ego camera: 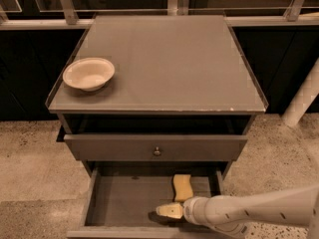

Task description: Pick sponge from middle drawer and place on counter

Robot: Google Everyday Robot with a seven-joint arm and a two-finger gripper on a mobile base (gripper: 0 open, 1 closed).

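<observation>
The sponge is a small pale-yellow block lying on the floor of the open middle drawer, right of centre and near the back. My gripper is cream-yellow. It sits low inside the drawer, just in front and slightly left of the sponge, apart from it. Its white arm reaches in from the right. The counter is the flat grey cabinet top above, in the middle of the view.
A cream bowl stands on the counter's left front part. A closed drawer front with a small round knob overhangs the open drawer. A white post stands at the right. The floor is speckled stone.
</observation>
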